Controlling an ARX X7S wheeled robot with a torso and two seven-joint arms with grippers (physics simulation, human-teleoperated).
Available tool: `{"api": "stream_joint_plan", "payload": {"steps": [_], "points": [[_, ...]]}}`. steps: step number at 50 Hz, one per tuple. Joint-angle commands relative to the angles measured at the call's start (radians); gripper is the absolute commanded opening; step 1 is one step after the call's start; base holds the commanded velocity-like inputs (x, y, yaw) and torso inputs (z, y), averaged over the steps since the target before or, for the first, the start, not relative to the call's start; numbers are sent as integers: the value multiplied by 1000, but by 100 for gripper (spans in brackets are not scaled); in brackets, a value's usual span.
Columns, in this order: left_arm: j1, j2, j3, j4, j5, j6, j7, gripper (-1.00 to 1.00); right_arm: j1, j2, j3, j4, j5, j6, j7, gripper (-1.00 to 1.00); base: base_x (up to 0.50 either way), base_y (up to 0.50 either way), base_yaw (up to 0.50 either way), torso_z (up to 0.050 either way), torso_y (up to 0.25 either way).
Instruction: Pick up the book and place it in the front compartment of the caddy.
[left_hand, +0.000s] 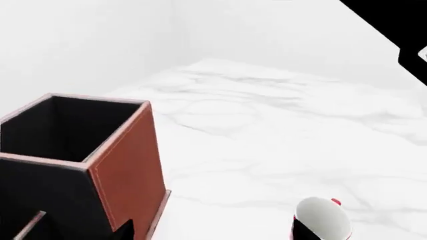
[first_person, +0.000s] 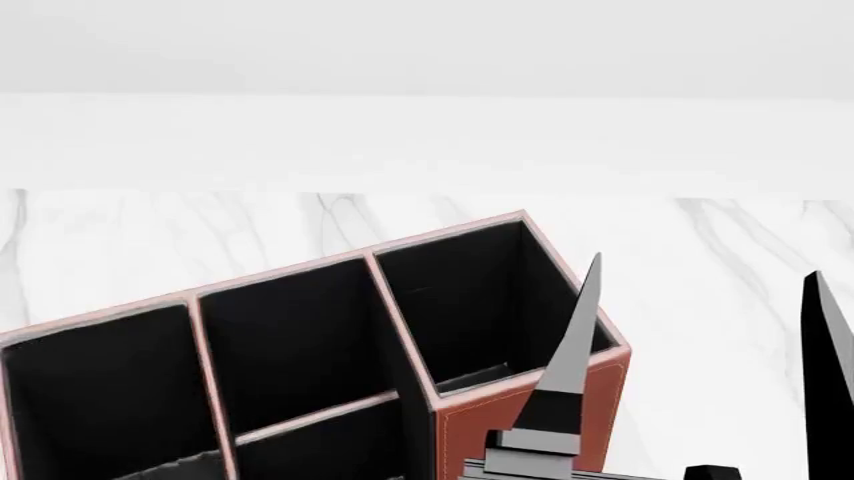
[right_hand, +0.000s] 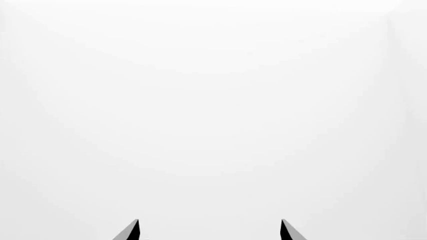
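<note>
The caddy (first_person: 521, 420) is a reddish-brown box with black lining and pale dividers, filling the lower left of the head view. Its end compartment (left_hand: 67, 130) also shows in the left wrist view. My right gripper (first_person: 703, 265) stands open just right of the caddy's right end, fingers pointing up, nothing between them. In the right wrist view the right gripper (right_hand: 209, 226) faces only blank white wall. My left gripper (left_hand: 212, 231) is open beside the caddy's end wall, over bare marble. The book is not in view.
A mug with a white inside and a red rim mark (left_hand: 323, 220) stands on the white marble table (left_hand: 267, 130) close to one left fingertip. A black shape (left_hand: 393, 25) cuts the corner of the left wrist view; I cannot tell what it is. White walls lie behind.
</note>
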Motion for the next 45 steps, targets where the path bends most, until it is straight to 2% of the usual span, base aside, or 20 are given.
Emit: {"api": "stream_joint_plan", "payload": {"steps": [1, 21, 38, 45], "points": [[-92, 49, 53, -29, -104, -160, -9, 100, 2, 6, -6, 5, 5, -11, 7, 100, 0, 0, 0, 0, 0], [-238, 126, 118, -119, -222, -381, -43, 100, 5, 17, -17, 9, 8, -20, 18, 100, 0, 0, 0, 0, 0], [-290, 164, 174, -173, -236, -499, -79, 100, 15, 25, -27, 6, 12, -21, 29, 100, 0, 0, 0, 0, 0], [-283, 192, 223, -227, -188, -527, -59, 100, 17, 25, -36, 10, 8, -25, 30, 100, 0, 0, 0, 0, 0]]}}
